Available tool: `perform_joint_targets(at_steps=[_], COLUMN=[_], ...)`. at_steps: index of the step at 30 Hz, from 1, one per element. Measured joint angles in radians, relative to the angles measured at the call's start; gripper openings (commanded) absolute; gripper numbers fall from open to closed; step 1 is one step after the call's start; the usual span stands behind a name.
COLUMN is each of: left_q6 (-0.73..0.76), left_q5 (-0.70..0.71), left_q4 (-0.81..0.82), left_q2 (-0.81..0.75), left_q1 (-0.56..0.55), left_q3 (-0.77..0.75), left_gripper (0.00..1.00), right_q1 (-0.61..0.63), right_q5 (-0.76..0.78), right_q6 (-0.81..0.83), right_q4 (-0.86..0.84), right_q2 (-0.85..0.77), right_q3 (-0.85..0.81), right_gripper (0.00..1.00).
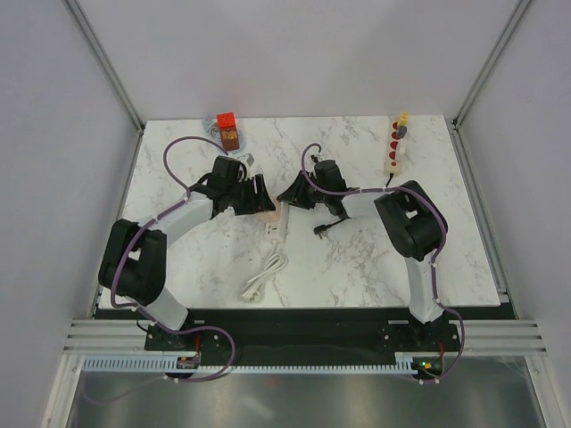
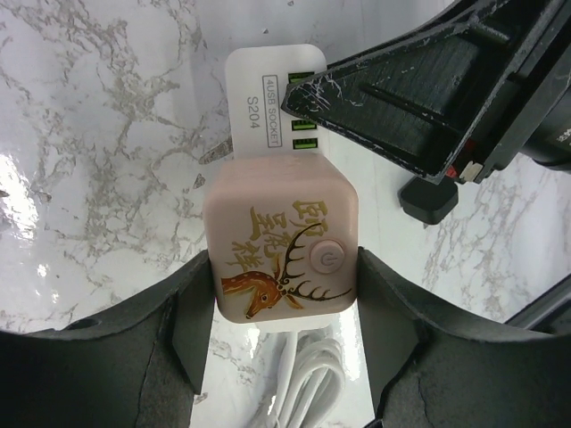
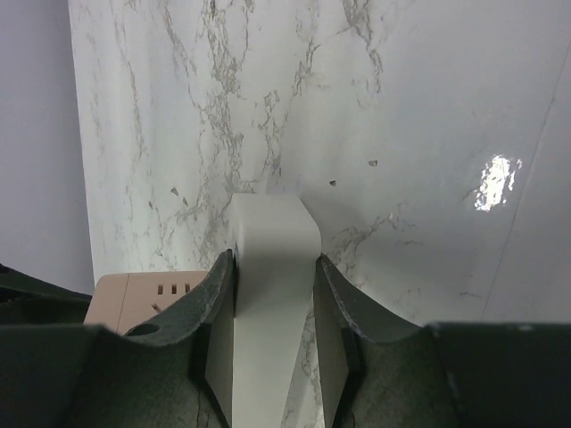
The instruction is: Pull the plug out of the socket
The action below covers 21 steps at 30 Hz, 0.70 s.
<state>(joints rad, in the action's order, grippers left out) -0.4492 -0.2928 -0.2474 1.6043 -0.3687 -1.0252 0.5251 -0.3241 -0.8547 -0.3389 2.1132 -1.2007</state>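
A pink cube plug (image 2: 281,241) with a deer picture and a round button sits on a white socket strip; it also shows in the top view (image 1: 265,214). My left gripper (image 2: 284,267) is shut on its two sides. The white strip labelled "4USB SOCKET" runs beneath the cube. My right gripper (image 3: 272,260) is shut on this white socket (image 3: 272,241), with the pink plug (image 3: 134,299) just to its left. In the top view both grippers, left (image 1: 257,198) and right (image 1: 293,196), meet at the table's middle.
The socket's coiled white cord (image 1: 265,275) lies toward the near edge. A loose black plug (image 1: 321,230) lies right of the socket. A power strip (image 1: 395,143) lies at the back right, and an orange box (image 1: 227,130) at the back left.
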Motion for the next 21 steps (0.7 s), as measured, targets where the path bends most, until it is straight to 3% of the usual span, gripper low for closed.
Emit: perform_joint_targets(at_steps=[5, 10, 16, 21], left_q6=[-0.04, -0.036, -0.085, -0.062], left_q5=[-0.017, 0.059, -0.014, 0.022], left_q4=[0.002, -0.038, -0.013, -0.005], left_q2=[-0.006, -0.033, -0.095, -0.185], left_q1=[0.013, -0.025, 0.032, 0.004], left_q3=[0.008, 0.006, 0.04, -0.037], left_gripper=[0.02, 0.02, 0.02, 0.02], right_q1=[0.006, 0.01, 0.01, 0.01], right_q5=[0.018, 0.011, 0.019, 0.028], right_q6=[0.014, 0.019, 0.028, 0.036], right_q4=[0.003, 0.014, 0.02, 0.02], right_q2=[-0.005, -0.009, -0.012, -0.014], right_q3=[0.0, 0.0, 0.0, 0.0], right_gripper=[0.0, 0.0, 0.0, 0.0])
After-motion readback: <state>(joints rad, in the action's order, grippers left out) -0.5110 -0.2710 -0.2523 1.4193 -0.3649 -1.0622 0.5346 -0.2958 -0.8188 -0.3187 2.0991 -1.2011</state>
